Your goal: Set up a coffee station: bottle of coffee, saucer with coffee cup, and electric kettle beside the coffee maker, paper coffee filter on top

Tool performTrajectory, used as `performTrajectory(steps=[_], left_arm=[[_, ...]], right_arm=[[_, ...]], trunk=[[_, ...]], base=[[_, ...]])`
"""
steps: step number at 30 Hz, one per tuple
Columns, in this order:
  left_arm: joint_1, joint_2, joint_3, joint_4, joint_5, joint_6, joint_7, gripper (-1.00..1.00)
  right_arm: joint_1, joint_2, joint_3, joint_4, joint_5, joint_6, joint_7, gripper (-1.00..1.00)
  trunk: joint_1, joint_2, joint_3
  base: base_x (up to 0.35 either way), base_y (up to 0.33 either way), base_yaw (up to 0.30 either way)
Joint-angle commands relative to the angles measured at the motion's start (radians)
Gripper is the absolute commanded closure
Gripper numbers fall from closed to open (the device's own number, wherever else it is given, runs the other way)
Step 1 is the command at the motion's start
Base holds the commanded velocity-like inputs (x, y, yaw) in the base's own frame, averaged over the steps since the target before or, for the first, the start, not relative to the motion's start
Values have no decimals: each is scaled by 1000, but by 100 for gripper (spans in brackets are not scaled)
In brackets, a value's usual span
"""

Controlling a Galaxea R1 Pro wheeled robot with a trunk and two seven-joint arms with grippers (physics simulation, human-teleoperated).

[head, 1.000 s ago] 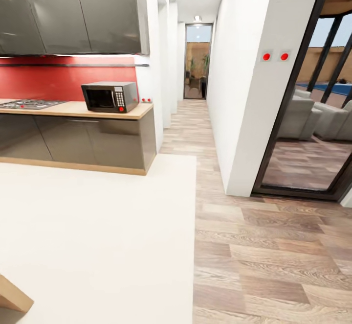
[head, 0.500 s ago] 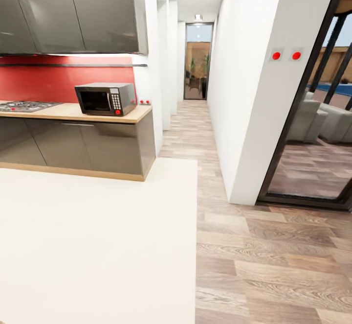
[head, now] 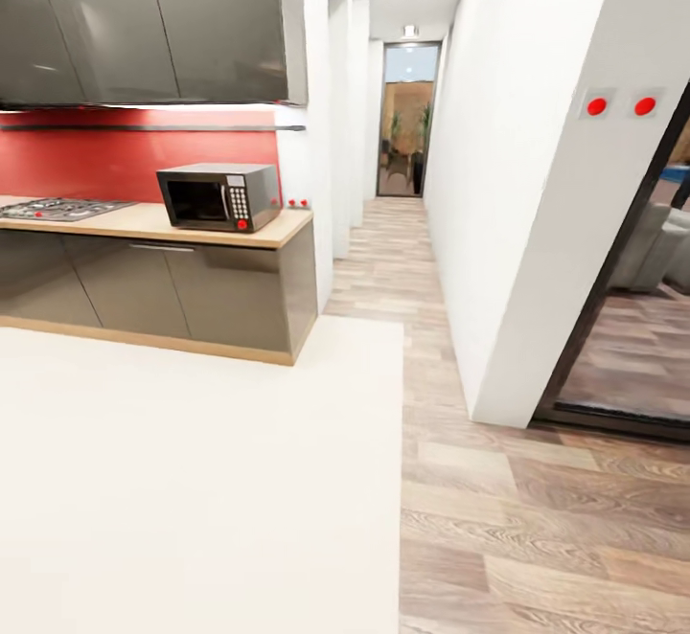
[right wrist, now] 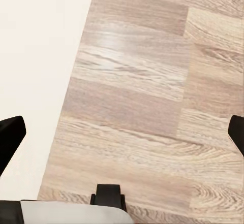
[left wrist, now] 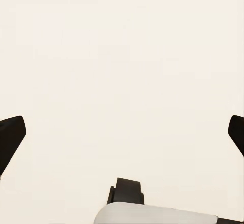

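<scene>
A thin black kitchen shelf [head: 153, 127] runs along the red wall under the grey cabinets, and its visible stretch is bare. Below it lies the wooden countertop [head: 144, 222]. The coffee maker, bottle of coffee, paper filter, saucer, cup and kettle are out of view. In the left wrist view my left gripper [left wrist: 122, 137] is open over the cream rug, its black fingertips [left wrist: 10, 135] wide apart. My right gripper [right wrist: 122, 135] is open too, above the line where the rug meets the wood floor, with nothing between its fingers.
A silver microwave [head: 218, 196] stands at the counter's right end, with a gas hob [head: 62, 206] further left. A cream rug [head: 192, 481] covers the floor before the counter. A wood-floored hallway [head: 393, 251] runs ahead beside a white wall [head: 517, 184]. A dark door frame [head: 613, 280] stands at the right.
The whole head view has shifted, so the camera has moved: the counter and microwave look slightly larger, and a wooden corner at the bottom left has left the picture.
</scene>
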Motion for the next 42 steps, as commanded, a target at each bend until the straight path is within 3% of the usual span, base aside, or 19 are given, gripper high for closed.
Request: performTrajectory(steps=[1, 42], left_arm=[[-1, 0, 2, 1, 0, -8, 0, -100], [-1, 1, 3, 0, 2, -22, 2, -100]], right_arm=[[0, 0, 0, 0, 4, -3, -1, -100], [0, 0, -1, 0, 5, -1, -1, -100]], trunk=[[1, 0, -1], [1, 0, -1]], base=[[338, 0, 242], [338, 0, 274]])
